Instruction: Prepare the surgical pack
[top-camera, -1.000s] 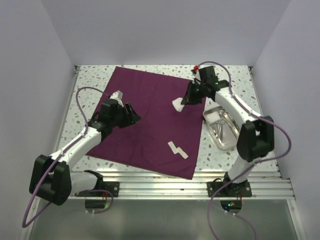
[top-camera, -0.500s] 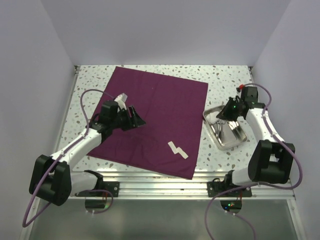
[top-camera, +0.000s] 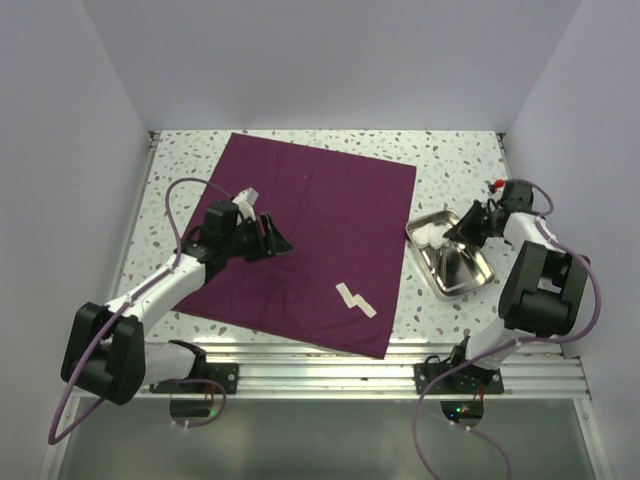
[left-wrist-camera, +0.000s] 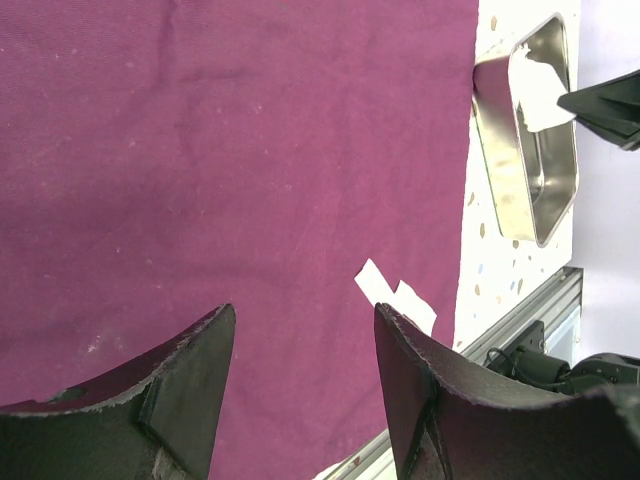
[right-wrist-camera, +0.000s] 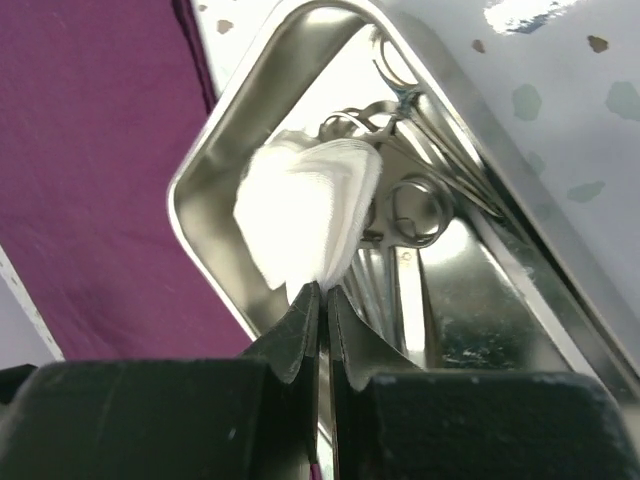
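Observation:
The dark purple cloth (top-camera: 310, 230) of the surgical pack lies spread flat on the table. Two small white gauze squares (top-camera: 352, 298) lie on it near its front edge; they also show in the left wrist view (left-wrist-camera: 395, 295). My left gripper (top-camera: 280, 243) hovers open and empty over the cloth's left half (left-wrist-camera: 304, 312). My right gripper (top-camera: 447, 237) is over the silver tray (top-camera: 462, 270), shut on a white gauze square (right-wrist-camera: 305, 205) at its tips (right-wrist-camera: 322, 290). Thin metal clamps (right-wrist-camera: 415, 200) lie in the tray under the gauze.
The tray (left-wrist-camera: 530, 150) sits on the speckled table just right of the cloth's edge. White walls stand on the left, right and back. A metal rail (top-camera: 380, 365) runs along the near edge by the arm bases.
My right gripper has swung from over the cloth's right part to over the tray, with white gauze at its tips. My left gripper has shifted slightly right.

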